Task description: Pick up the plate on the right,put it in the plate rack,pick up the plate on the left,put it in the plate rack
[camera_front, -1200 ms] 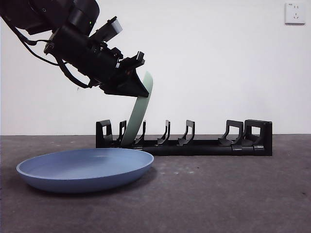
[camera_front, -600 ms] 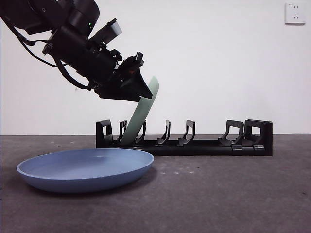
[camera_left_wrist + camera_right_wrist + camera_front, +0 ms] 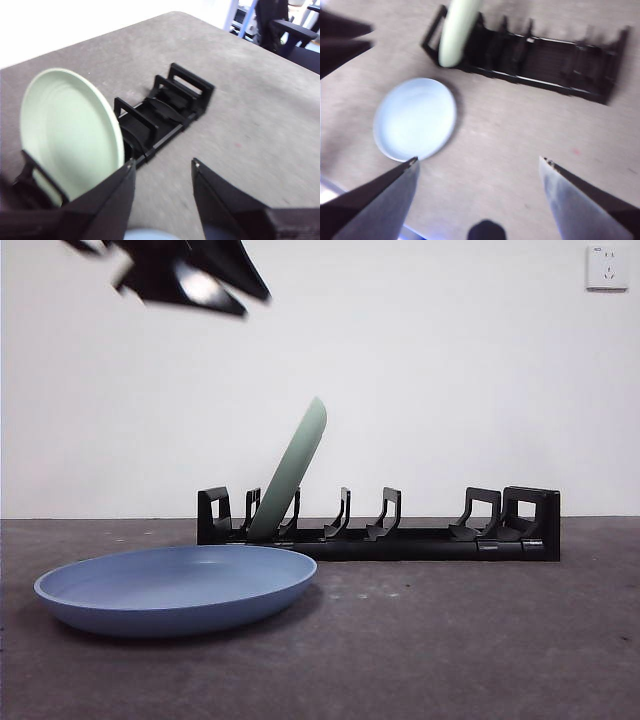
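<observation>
Blue plate (image 3: 176, 588): lies flat on the tabletop (image 3: 450, 640) at lower left of the front view, just in front of the rack's left end; not yet picked up.
Left tool (image 3: 162, 172): jaws partly open and holding nothing; in the front view a blurred dark shape at upper left, well above the rack.
Green plate (image 3: 292, 473): stands tilted in a slot near the left end of the plate rack (image 3: 420, 525), free of any tool.
Right tool (image 3: 477, 167): jaws wide, nothing held, high up to the right of the blue plate.
Step in hand: first plate racked; second pickup likely next, calling for a descent to the blue plate's rim.
Change: a second ago the left tool gripped the green plate's top edge; it has since let go and risen.
</observation>
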